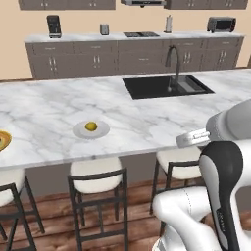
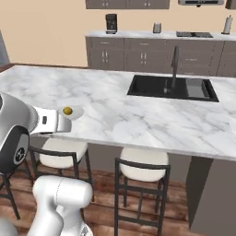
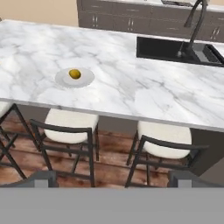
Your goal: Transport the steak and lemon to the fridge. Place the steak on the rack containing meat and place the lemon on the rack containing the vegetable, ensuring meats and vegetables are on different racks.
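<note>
The lemon (image 1: 90,126) (image 2: 67,110) (image 3: 75,74), small and yellow, lies on a round white plate (image 1: 78,132) (image 2: 79,112) (image 3: 88,79) near the front edge of the marble island. My gripper (image 3: 113,178) hangs back from the island over the stools, some way short of the lemon. Its two dark fingertips (image 3: 43,177) stand far apart with nothing between them. In the right base view my white hand covers the plate's left side. The steak and the fridge are out of view.
A black sink (image 1: 166,86) with a tall faucet (image 1: 174,61) is set in the island to the right. Several black stools with pale seats (image 1: 96,180) (image 3: 70,127) stand under the island's front edge. A yellow-rimmed dish (image 1: 2,140) sits at the far left.
</note>
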Robot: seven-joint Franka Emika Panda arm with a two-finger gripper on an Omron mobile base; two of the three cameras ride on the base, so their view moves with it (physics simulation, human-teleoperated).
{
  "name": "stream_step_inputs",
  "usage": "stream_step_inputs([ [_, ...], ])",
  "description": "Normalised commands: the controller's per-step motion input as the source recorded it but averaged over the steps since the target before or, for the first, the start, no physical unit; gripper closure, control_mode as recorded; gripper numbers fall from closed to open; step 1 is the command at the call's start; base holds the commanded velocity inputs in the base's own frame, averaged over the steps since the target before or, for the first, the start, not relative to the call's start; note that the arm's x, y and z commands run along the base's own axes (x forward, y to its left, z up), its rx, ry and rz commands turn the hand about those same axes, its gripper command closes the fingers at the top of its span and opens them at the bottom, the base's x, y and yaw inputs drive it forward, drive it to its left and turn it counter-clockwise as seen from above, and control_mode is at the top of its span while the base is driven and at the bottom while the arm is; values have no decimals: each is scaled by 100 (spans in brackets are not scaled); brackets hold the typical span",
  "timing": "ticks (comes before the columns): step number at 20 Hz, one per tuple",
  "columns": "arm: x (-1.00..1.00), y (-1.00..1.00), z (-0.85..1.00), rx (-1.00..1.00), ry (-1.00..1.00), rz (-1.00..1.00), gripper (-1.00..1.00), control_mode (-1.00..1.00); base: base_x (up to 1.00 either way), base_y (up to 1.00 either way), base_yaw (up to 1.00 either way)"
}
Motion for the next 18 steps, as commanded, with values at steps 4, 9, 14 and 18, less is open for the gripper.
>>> stream_step_inputs([
  [4,0,0,0,0,0,0,-100,100,4,95,0],
  [9,0,0,0,0,0,0,-100,100,33,46,0],
  [14,0,0,0,0,0,0,-100,100,79,-4,0],
  [18,0,0,0,0,0,0,-100,100,100,-2,0],
])
